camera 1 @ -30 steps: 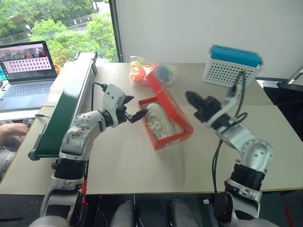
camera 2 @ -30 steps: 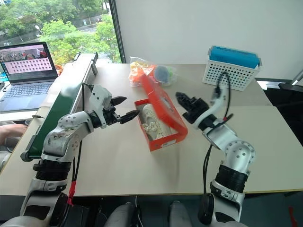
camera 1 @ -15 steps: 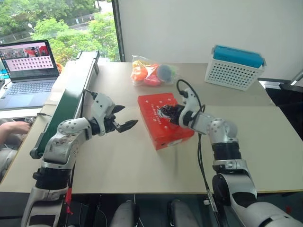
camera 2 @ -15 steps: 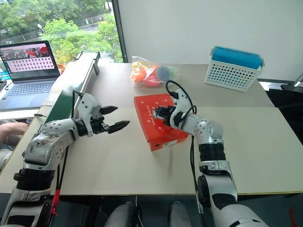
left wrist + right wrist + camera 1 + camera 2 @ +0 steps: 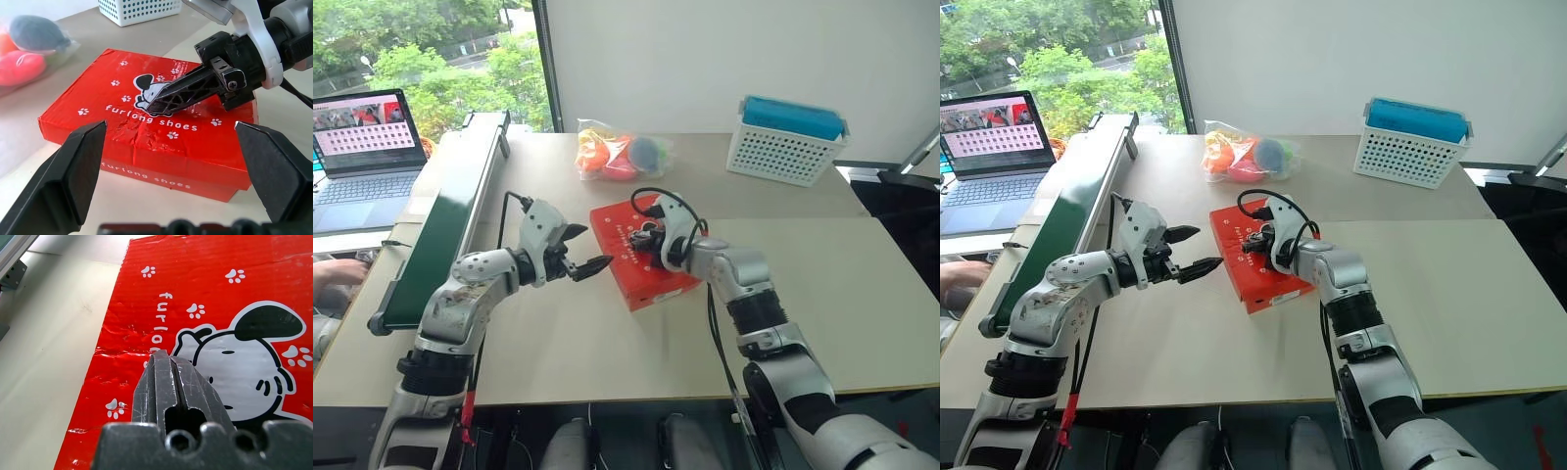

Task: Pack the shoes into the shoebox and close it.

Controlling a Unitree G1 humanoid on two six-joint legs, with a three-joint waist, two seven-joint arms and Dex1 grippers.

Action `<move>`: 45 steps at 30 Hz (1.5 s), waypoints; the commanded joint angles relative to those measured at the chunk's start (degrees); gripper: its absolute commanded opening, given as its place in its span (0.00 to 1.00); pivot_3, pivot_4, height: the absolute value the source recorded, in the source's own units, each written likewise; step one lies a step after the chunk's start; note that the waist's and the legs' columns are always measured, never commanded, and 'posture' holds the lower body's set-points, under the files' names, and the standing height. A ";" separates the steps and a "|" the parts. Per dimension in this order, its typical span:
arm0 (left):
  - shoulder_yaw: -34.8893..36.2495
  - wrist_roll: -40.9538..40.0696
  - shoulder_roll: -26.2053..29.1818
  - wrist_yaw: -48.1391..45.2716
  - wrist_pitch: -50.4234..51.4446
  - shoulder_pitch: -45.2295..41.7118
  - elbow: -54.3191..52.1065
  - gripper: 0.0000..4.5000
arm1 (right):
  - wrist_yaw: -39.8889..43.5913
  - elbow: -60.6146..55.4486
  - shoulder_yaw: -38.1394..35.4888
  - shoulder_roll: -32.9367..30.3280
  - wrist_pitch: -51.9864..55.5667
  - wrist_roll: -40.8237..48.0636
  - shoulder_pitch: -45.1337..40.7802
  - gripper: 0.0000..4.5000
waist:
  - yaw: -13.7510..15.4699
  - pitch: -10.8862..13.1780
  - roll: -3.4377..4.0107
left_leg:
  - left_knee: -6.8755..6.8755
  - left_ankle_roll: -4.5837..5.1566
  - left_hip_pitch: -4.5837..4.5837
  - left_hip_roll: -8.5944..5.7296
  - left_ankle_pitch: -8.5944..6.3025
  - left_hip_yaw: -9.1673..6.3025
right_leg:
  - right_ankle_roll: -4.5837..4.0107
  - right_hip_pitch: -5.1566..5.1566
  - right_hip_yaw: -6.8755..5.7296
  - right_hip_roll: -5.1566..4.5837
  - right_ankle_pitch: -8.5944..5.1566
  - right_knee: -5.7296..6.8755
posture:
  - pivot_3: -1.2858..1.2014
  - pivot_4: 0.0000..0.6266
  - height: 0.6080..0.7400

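Red cardboard sits at the middle of our pale tabletop: the shoebox lies there with its lid down flat, so the shoes cannot be seen. Our left pincer hangs just left of the box with its two black fingers spread wide, holding nothing. Our right pincer rests on the lid with its fingers pressed together, tips touching the cardboard.

From the head we make out only pale marks on the lid. Our left wrist view brings the print close: white paw prints, a cartoon dog's head, and the words "furlong shoes" across the lid and again along the side wall. It also shows the closed right pincer with its tip on the dog. Our right wrist view shows the same dog and the letters "furlo" beside the closed fingers, plus creases in the cardboard.

Farther off lie a clear bag of coloured items and, far right, a white perforated basket with a blue top. A green conveyor runs along the left edge, with an open laptop beyond it.
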 commanded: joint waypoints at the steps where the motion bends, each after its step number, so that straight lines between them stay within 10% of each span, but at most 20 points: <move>1: 0.00 0.53 -1.03 1.17 -1.72 -0.10 -0.79 1.00 | -0.55 -4.69 -2.20 -0.81 4.10 0.31 3.37 0.00 | 0.25 0.00 0.00 | 0.00 0.00 -0.04 -0.01 0.00 -0.01 | 0.00 -0.01 -0.02 -0.03 0.00 -0.01 | 0.52 0.24 0.73; 13: 3.88 2.62 -5.49 9.62 -5.48 0.80 2.75 1.00 | -3.48 -37.31 -27.97 -9.89 6.28 11.60 18.68 0.00 | 2.26 0.03 0.01 | 0.06 0.09 -0.58 -0.09 -0.05 -0.11 | 0.01 -0.31 -0.22 -0.13 0.01 -0.01 | 0.52 0.24 0.73; 18: 7.47 5.32 -9.13 18.27 -9.35 2.04 7.44 1.00 | -7.19 -39.96 -25.30 -20.56 0.12 -1.61 32.22 0.00 | 2.36 0.04 -0.01 | 0.09 0.11 -0.50 -0.10 -0.05 -0.03 | 0.02 -0.26 -0.15 -0.13 0.00 -0.25 | 0.52 0.24 0.73; 27: 12.93 9.80 -16.98 34.47 -17.36 3.53 13.86 1.00 | -18.29 -30.92 -28.15 -18.86 -12.49 -12.56 34.31 0.00 | 1.79 0.05 -0.03 | 0.09 0.08 -0.32 -0.07 -0.03 0.03 | 0.02 -0.14 -0.01 -0.02 0.00 -0.22 | 0.52 0.24 0.73; 45: 12.91 7.85 -17.59 30.83 -18.03 4.76 16.69 1.00 | -20.31 -25.59 -27.72 -15.36 -18.33 -14.63 34.79 0.00 | 2.25 0.05 -0.03 | 0.14 0.09 -0.34 -0.08 -0.03 0.02 | 0.02 -0.12 -0.04 -0.04 0.00 -0.20 | 0.52 0.24 0.73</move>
